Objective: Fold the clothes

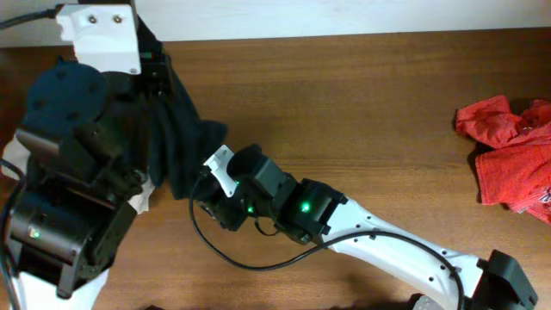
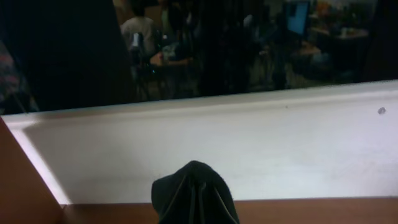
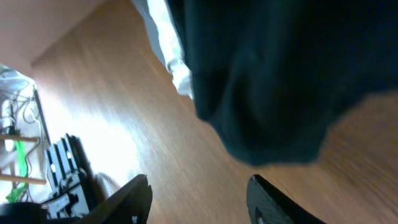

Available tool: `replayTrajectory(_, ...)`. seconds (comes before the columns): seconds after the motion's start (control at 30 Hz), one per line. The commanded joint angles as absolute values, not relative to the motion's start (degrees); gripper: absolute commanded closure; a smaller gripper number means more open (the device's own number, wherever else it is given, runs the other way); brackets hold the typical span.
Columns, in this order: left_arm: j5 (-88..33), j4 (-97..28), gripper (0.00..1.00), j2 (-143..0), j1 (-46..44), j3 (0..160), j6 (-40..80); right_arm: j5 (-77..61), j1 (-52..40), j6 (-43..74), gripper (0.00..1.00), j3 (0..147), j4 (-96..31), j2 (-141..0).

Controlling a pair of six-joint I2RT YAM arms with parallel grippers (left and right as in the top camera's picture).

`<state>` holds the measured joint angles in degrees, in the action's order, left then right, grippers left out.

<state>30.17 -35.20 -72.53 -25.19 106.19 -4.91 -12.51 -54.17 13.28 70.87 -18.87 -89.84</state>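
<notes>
The clothes, a black T-shirt (image 1: 176, 129), hang in a bunched strip from my left gripper (image 1: 157, 71) near the table's far left edge, clear of the wood. In the left wrist view a wad of the black T-shirt (image 2: 196, 196) covers the jaws, and the gripper is shut on it. My right gripper (image 1: 204, 191) sits low beside the shirt's lower end. In the right wrist view the right gripper (image 3: 199, 190) stands open with only bare wood between its fingertips (image 3: 138, 186), and the dark shirt (image 3: 273, 81) hangs just beyond them, apart from the fingers.
A bright red garment (image 1: 512, 155) lies crumpled at the right edge of the wooden table (image 1: 362, 112). A pale cloth (image 1: 142, 200) peeks out under the left arm, and the same pale cloth (image 3: 166, 46) shows behind the shirt. A white board (image 2: 249, 149) borders the table's far side.
</notes>
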Motion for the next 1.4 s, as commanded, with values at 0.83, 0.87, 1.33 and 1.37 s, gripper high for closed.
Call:
replayTrajectory(0.83, 56.71, -24.32, 1.00, -75.55, -44.45, 108.95, -14.74, 1.28, -58.43, 20.01, 0.50, 70.65, -6.55, -95.20)
replayTrajectory(0.87, 57.19, -24.23, 1.00, -75.55, -45.01, 108.97, -14.96, 2.07, -58.43, 20.58, 0.50, 70.65, -6.39, -95.70)
replayTrajectory(1.33, 62.70, -23.94, 1.00, -75.55, -46.35, 108.99, -18.17, 11.66, -57.34, 21.71, 0.46, 70.67, -8.71, -97.56)
replayTrajectory(1.37, 62.92, -23.97, 1.00, -75.55, -46.35, 108.99, -18.39, 11.64, -57.36, 21.74, 0.46, 70.67, -8.73, -97.54)
